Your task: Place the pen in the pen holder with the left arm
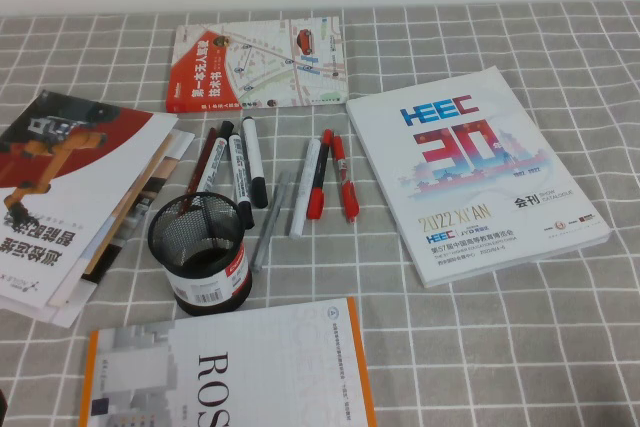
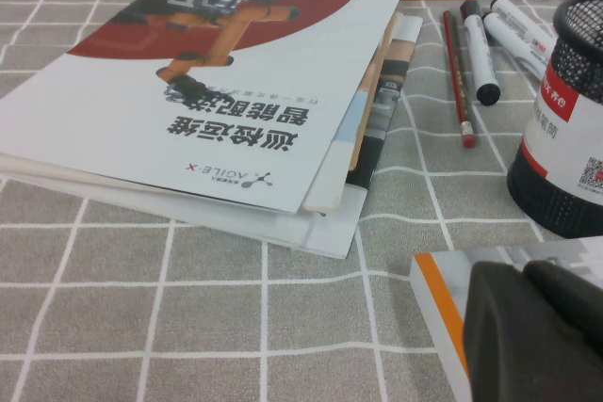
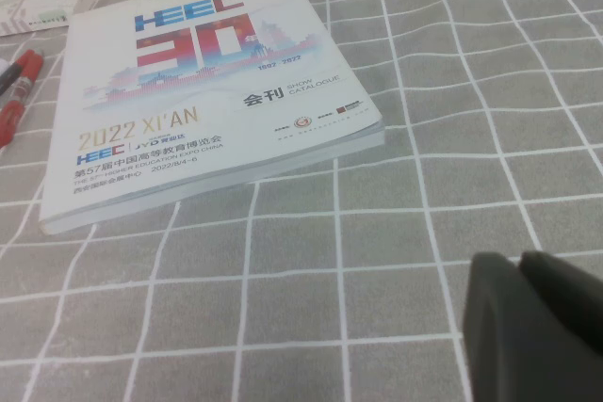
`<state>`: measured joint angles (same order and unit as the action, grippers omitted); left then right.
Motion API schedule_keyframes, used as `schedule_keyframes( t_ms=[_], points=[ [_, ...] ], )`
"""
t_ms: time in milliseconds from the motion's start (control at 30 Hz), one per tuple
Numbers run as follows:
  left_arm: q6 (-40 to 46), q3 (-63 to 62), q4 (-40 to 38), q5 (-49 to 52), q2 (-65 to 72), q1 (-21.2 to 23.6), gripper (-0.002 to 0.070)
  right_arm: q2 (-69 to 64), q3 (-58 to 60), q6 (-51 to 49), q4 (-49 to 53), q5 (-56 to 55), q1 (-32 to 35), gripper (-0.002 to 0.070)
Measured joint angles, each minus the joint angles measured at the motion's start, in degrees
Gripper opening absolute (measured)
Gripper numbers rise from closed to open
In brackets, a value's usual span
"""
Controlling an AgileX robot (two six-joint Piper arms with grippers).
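The pen [image 1: 203,160] is thin and dark red. It lies flat on the checked cloth just behind the pen holder [image 1: 200,252], a black mesh cup standing upright. In the left wrist view the pen [image 2: 456,72] lies between the brochures and the black-capped markers, with the pen holder [image 2: 565,157] beside it. My left gripper [image 2: 523,270] is shut and empty, low over the corner of an orange-edged book, well short of the pen. My right gripper [image 3: 518,261] is shut and empty over bare cloth near the catalogue. Only a dark bit of each arm shows in the high view.
Two white black-capped markers [image 1: 245,162], a grey pen [image 1: 270,222] and two red-capped pens [image 1: 330,179] lie beside the holder. A brochure stack [image 1: 70,197] lies to the left, a map book [image 1: 260,62] behind, a HEEC catalogue [image 1: 470,172] to the right, and an orange-edged book [image 1: 230,367] in front.
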<state>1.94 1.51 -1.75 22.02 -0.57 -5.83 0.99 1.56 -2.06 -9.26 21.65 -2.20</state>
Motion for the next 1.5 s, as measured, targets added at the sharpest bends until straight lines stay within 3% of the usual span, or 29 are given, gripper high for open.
schedule_keyframes(
  t_ms=[800, 1233, 1500],
  points=[
    [0.0, 0.0, 0.0, -0.1, 0.0, 0.0, -0.0002, 0.0, 0.0, 0.0, 0.0, 0.0, 0.0, -0.0015],
    [-0.7, 0.0, -0.1, -5.1, 0.0, 0.0, -0.0002, 0.0, 0.0, 0.0, 0.0, 0.0, 0.0, -0.0015],
    [-13.6, 0.0, -0.2, -9.6, 0.0, 0.0, -0.0002, 0.0, 0.0, 0.0, 0.0, 0.0, 0.0, -0.0015]
  ],
)
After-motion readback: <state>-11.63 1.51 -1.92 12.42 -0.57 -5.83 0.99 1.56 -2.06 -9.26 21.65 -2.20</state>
